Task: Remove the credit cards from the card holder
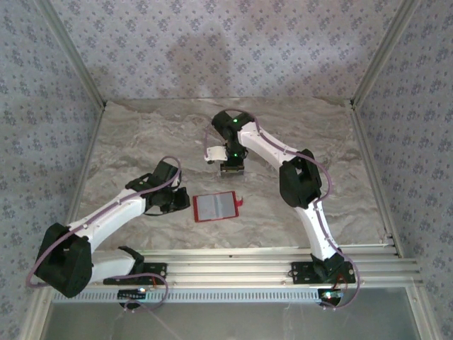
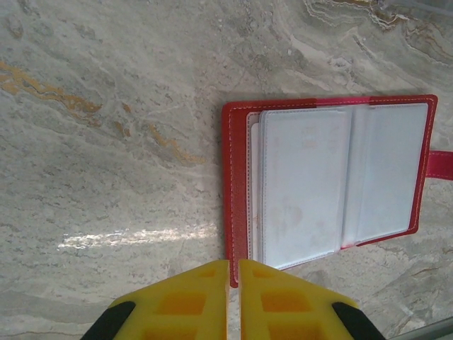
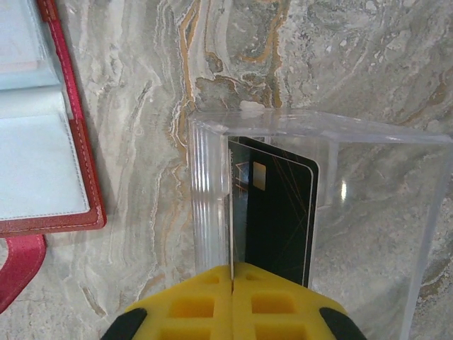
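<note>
**Credit card status: one card counted at the clear container, one holder open on the table**

1. Credit card (image 3: 279, 212): one dark card with a gold chip stands on edge inside the clear container (image 3: 205, 198). A thin second edge runs along its left side. This may be a second card, but the right wrist view does not settle it.
2. Right gripper (image 3: 232, 273): the two yellow fingers are pressed together on the near edge of the credit card. In the top view the right gripper (image 1: 232, 168) hangs beyond the holder, toward the far side of the table (image 1: 141, 142).
3. Card holder (image 1: 214, 206): one red holder lies flat and open, between the two arms. Its pale clear pockets face up, and one red closure tab (image 2: 442, 164) sticks out from one side.
4. Left gripper (image 2: 233, 263): fingers slightly open with nothing between them, just beside a corner of the card holder (image 2: 237, 191).
5. The card holder (image 3: 85, 177) lies near the clear container, not touching it.
</note>
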`<state>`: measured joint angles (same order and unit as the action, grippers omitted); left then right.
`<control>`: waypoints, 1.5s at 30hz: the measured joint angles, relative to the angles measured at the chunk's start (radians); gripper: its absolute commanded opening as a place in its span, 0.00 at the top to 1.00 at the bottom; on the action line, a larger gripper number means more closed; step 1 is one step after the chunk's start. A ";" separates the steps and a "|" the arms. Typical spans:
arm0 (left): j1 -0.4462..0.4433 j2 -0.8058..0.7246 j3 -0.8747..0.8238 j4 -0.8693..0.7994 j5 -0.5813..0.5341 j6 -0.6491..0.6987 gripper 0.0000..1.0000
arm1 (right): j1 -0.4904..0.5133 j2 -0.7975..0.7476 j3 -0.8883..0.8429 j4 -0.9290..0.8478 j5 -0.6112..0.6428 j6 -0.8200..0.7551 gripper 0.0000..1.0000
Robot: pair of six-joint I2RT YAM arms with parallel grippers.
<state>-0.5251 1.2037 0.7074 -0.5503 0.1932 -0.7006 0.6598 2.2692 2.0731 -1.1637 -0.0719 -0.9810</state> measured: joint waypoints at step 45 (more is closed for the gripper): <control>0.002 0.186 0.012 0.072 0.074 0.028 0.99 | 0.032 -0.489 -0.617 0.555 -0.128 0.939 0.96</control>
<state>-0.5232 1.3899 0.7193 -0.4786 0.2676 -0.6727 0.6918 1.7798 1.4563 -0.6086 -0.2001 -0.0422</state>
